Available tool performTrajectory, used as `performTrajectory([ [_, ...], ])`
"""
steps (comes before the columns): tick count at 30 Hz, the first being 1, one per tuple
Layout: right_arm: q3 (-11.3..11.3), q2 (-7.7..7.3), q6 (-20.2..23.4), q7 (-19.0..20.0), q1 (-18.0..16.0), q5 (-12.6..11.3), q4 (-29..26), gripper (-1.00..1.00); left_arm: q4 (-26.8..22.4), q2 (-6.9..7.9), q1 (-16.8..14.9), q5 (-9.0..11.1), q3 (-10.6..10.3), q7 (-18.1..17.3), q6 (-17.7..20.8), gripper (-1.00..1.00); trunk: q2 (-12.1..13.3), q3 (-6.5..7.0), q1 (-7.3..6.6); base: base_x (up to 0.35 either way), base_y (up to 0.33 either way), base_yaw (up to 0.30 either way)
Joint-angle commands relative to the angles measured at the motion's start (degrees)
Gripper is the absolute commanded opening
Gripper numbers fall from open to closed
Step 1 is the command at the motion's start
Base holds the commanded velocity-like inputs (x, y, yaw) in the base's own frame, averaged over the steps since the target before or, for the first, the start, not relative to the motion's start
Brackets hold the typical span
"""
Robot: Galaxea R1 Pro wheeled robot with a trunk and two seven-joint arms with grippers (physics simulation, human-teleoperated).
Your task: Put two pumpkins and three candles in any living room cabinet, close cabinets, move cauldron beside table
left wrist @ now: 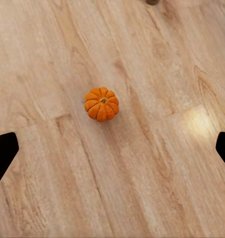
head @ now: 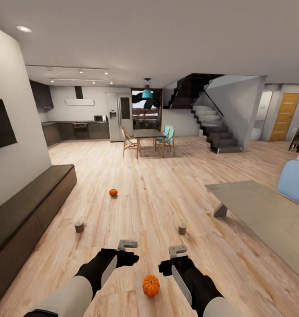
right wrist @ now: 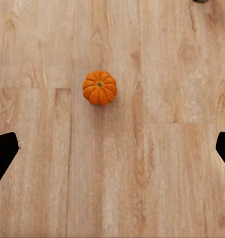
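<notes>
Now pumpkin [head: 151, 285] on floor, btwn both arms' jaws

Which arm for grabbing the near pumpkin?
Nearly even, slight edge left: the near pumpkin lies on the floor between the open left gripper and open right gripper, and the cabinet is on the left.

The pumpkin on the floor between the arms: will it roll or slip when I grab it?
The near pumpkin sits stem-up on a flattish base, so it probably won't roll unless nudged sideways. Its ribbed, rounded sides may let flat fingers slide, so closing across its widest part seems safest. It looks rigid and small, likely light. Both the left end effector and the right end effector are open above it.
</notes>
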Motion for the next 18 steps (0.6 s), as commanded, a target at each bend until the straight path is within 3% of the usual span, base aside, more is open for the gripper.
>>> performTrajectory([
  [1,0.1,0.0,0.2,-0.5,0.0,-0.6,-0.1,1.0,-0.1,0.04,0.0,0.3,-0.3,0.0,0.3,1.0,0.0,-0.02,0.0,0.0,-0.015,0.251],
  [18,0.2,0.0,0.2,-0.5,0.0,-0.6,-0.1,1.0,0.0,0.0,-0.1,0.3,-0.4,0.1,0.3,1.0,0.0,0.9,0.0,0.011,0.057,0.25],
])
